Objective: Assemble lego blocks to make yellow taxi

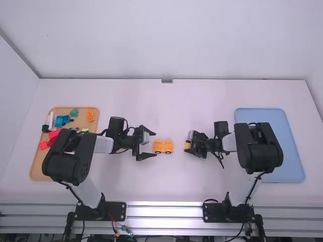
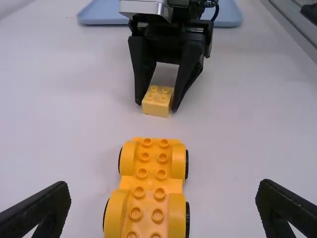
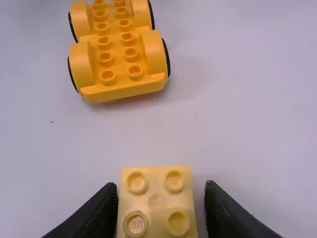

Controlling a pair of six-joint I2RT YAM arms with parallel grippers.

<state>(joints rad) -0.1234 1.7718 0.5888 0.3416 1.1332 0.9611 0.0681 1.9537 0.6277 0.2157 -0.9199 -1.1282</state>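
Yellow block between right fingers, gap to wheeled base, table edges distant.

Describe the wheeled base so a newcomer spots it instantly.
On the white table, look between the tan tray and the blue tray. The orange-yellow chassis sits between the left tool and the right tool, studs up. Four wheels set it apart from the small, paler four-stud block.

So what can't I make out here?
- High view: part of the wooden tray, and any blocks there, beneath the left arm.
- High view: part of the small yellow block, behind the right gripper.
- Left wrist view: one end of the wheeled base, cut off by the bottom edge.
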